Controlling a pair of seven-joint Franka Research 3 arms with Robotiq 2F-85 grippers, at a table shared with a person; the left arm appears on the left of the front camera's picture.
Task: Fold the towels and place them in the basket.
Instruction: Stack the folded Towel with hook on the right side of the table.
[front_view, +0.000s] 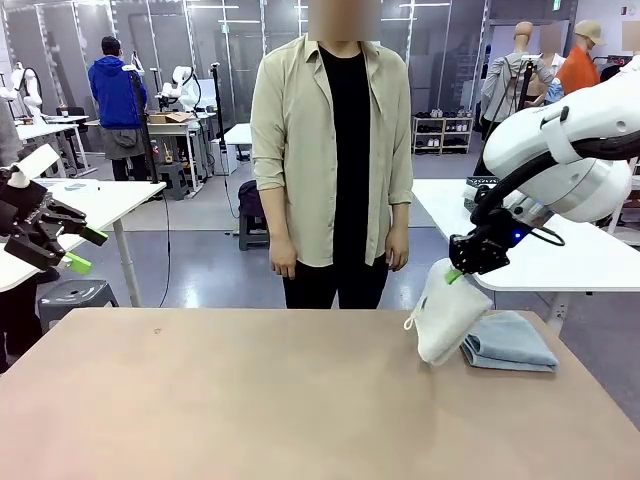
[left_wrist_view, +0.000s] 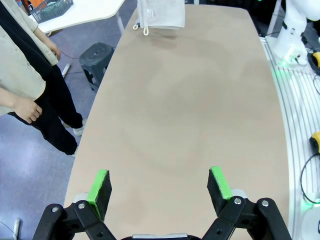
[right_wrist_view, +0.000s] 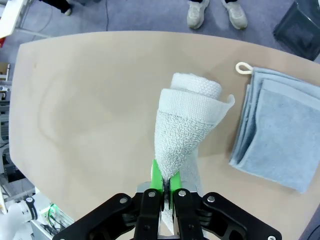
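Observation:
My right gripper (front_view: 458, 273) is shut on the top of a cream-white terry towel (front_view: 445, 312), which hangs folded above the table's right side. In the right wrist view the same towel (right_wrist_view: 187, 125) drapes down from the pinched green pads (right_wrist_view: 158, 177). A folded blue-grey towel (front_view: 508, 342) with a white corner loop lies flat on the table just right of it, seen too as the blue-grey towel (right_wrist_view: 277, 127). My left gripper (front_view: 80, 250) is raised off the table's left edge, open and holding nothing, its fingers (left_wrist_view: 98, 188) spread wide over bare tabletop. The basket is on a white table behind my right arm.
A person (front_view: 333, 150) stands at the far side of the table, hands hanging at their sides. The tan tabletop (front_view: 250, 400) stretches wide to the left and front. White tables and a stool (front_view: 72, 292) stand beyond the left edge.

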